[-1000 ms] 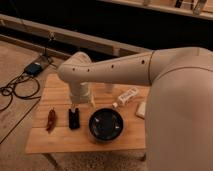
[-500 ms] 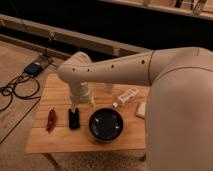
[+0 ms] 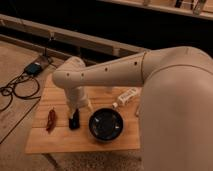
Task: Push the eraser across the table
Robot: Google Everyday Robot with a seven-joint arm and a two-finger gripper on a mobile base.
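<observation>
The eraser [image 3: 74, 120] is a small black oblong block lying on the light wooden table [image 3: 65, 141], left of the black bowl [image 3: 106, 125]. My gripper [image 3: 79, 106] hangs down from the white arm and sits well above and behind the eraser's far end. The arm crosses the table from the right. A dark red pepper-like thing [image 3: 50, 120] lies left of the eraser.
A white bottle-like object [image 3: 127, 96] lies on the table right of the gripper. A cream-white block [image 3: 138, 110] shows at the table's right edge, half hidden by the arm. Cables and a small blue box [image 3: 33, 67] lie on the floor at left.
</observation>
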